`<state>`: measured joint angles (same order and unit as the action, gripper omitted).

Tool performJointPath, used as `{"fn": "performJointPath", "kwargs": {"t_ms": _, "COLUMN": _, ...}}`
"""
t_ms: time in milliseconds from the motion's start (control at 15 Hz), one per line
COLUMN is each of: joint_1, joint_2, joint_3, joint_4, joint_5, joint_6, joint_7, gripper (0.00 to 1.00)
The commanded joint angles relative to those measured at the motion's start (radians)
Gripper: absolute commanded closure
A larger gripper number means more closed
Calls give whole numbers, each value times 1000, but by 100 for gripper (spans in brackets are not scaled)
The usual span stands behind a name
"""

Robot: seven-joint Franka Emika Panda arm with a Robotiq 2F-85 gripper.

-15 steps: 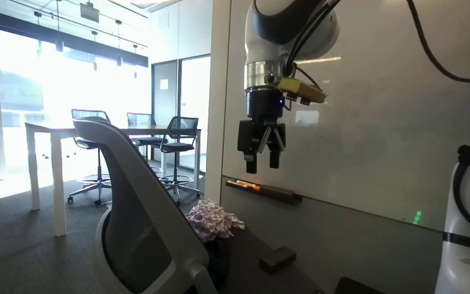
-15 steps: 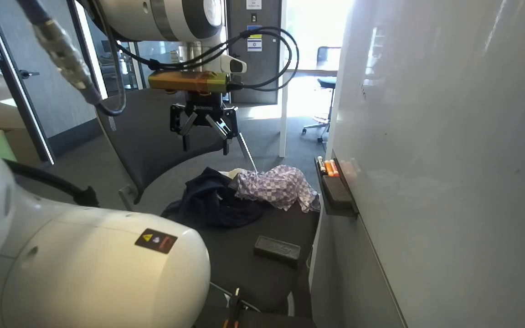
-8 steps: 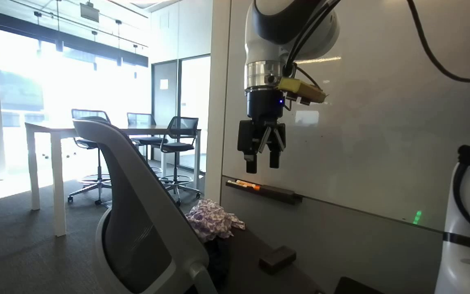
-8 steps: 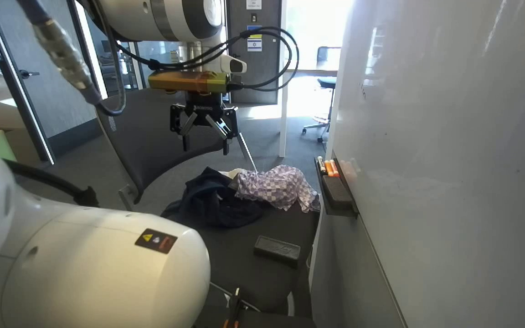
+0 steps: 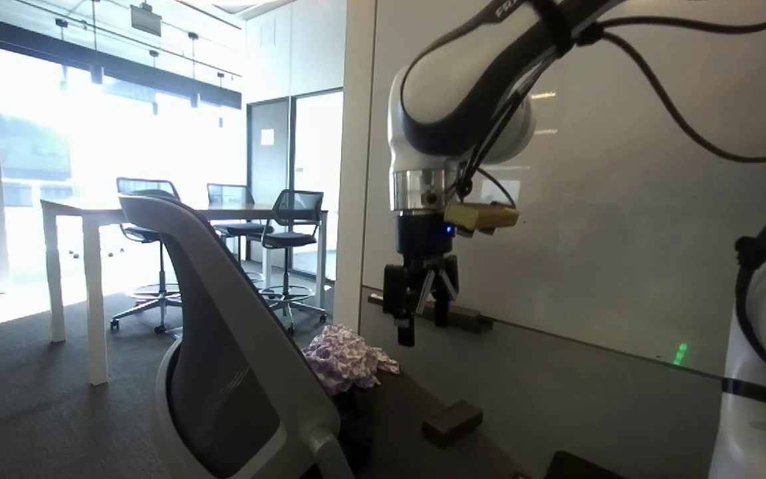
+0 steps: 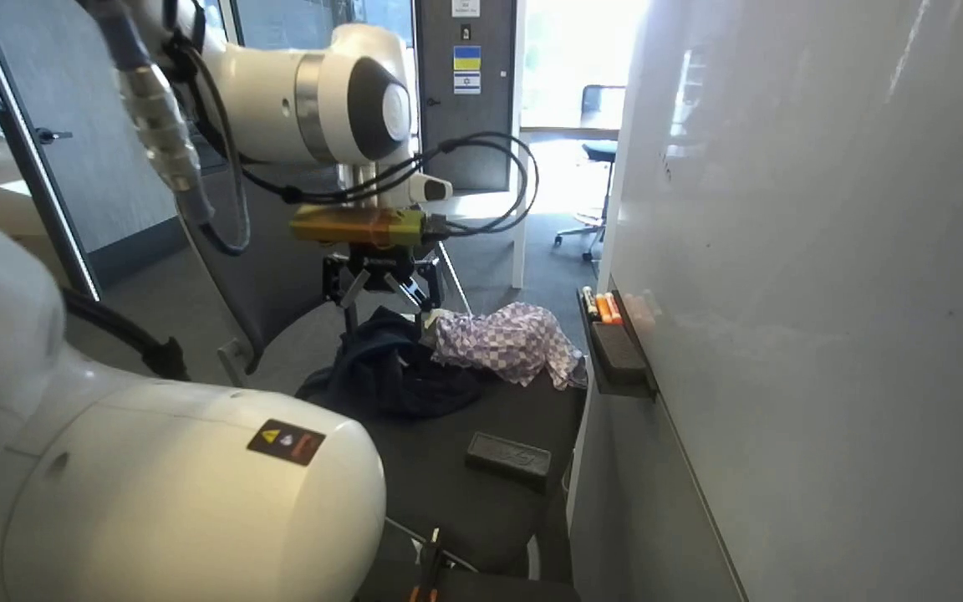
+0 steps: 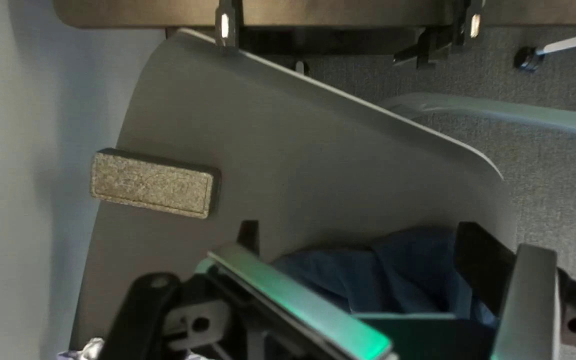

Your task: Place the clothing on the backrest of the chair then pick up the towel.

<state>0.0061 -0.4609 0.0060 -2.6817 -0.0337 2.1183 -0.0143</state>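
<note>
My gripper (image 5: 424, 329) is open and empty, pointing down above the chair seat. In an exterior view the gripper (image 6: 391, 316) overlaps the far edge of a crumpled dark blue cloth (image 6: 398, 376). In the wrist view that dark blue cloth (image 7: 388, 275) lies below and between the spread fingers; contact is not visible. A purple-and-white checkered cloth (image 6: 511, 343) lies bunched beside it, near the whiteboard; it also shows in an exterior view (image 5: 343, 359). The chair's backrest (image 5: 223, 372) tilts up beside the seat. I cannot tell which cloth is the towel.
A dark block eraser (image 6: 508, 458) lies on the chair seat (image 7: 293, 170). The whiteboard (image 6: 816, 251) rises along the seat's side, with a tray (image 6: 625, 389) holding markers and another eraser. A brown table edge (image 7: 318, 12) crosses the top of the wrist view.
The arm has lowered from half a second ago, bringing the open gripper down toward the seat and the dark blue cloth. The cloths, chair and eraser have not moved.
</note>
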Motion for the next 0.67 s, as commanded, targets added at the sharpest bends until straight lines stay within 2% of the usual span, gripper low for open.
{"fn": "performJointPath", "kwargs": {"t_ms": 0, "joint_1": -4, "joint_2": 235, "joint_3": 7, "joint_4": 12, "joint_5": -55, "joint_6": 279, "joint_7": -28, "gripper": 0}}
{"fn": "performJointPath", "kwargs": {"t_ms": 67, "joint_1": -9, "joint_2": 302, "joint_3": 13, "joint_4": 19, "joint_5": -81, "joint_6": 364, "joint_7": -15, "gripper": 0}}
{"fn": "performJointPath", "kwargs": {"t_ms": 333, "joint_1": -7, "joint_2": 556, "joint_3": 8, "joint_4": 173, "joint_5": -142, "joint_6": 529, "joint_7": -9, "gripper": 0}}
{"fn": "performJointPath", "kwargs": {"t_ms": 533, "joint_1": 3, "joint_2": 722, "joint_3": -8, "joint_4": 315, "joint_5": -151, "joint_6": 532, "joint_7": 10, "gripper": 0}}
{"fn": "performJointPath", "kwargs": {"t_ms": 600, "joint_1": 1, "joint_2": 748, "joint_3": 7, "joint_4": 345, "joint_5": -77, "joint_6": 492, "joint_7": -22, "gripper": 0}}
